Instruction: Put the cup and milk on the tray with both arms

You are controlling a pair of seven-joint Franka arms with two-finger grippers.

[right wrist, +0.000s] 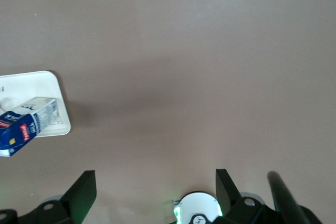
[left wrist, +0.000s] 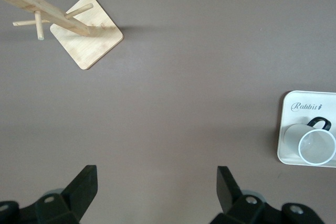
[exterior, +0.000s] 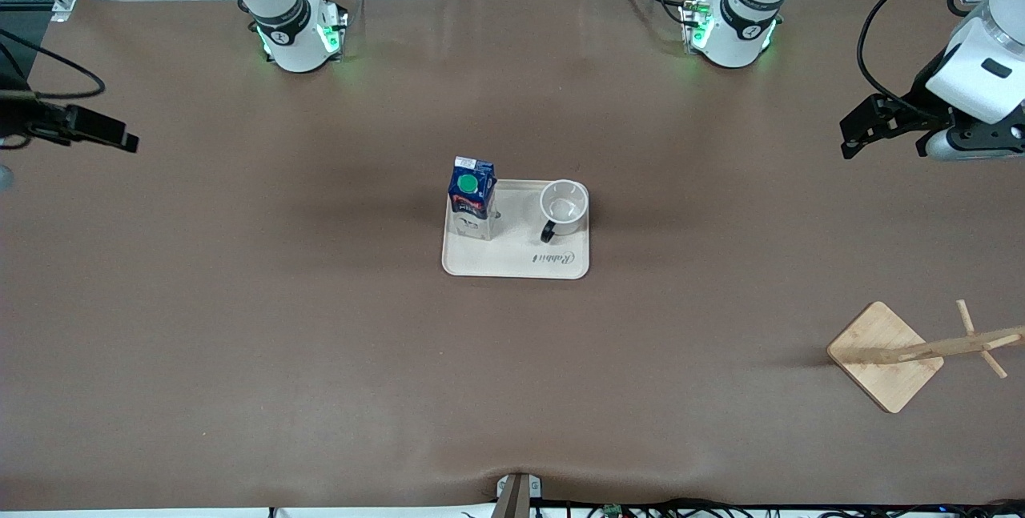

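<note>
The cream tray [exterior: 520,262] lies at the table's middle. The milk [exterior: 472,196] stands upright on the tray's end toward the right arm. The cup [exterior: 564,206] stands upright on the tray's end toward the left arm, its handle pointing toward the front camera. My left gripper [exterior: 850,138] hangs open and empty over the left arm's end of the table, well apart from the tray. My right gripper [exterior: 120,138] hangs open and empty over the right arm's end. The left wrist view shows its open gripper [left wrist: 156,174], the cup [left wrist: 310,142] and the tray [left wrist: 287,116]. The right wrist view shows its open gripper [right wrist: 156,177], the milk [right wrist: 26,124] and the tray [right wrist: 37,85].
A wooden stand with a square base [exterior: 885,354] and pegs sits near the left arm's end, nearer the front camera than the tray; it also shows in the left wrist view [left wrist: 86,38]. The right arm's base [right wrist: 195,208] shows in the right wrist view.
</note>
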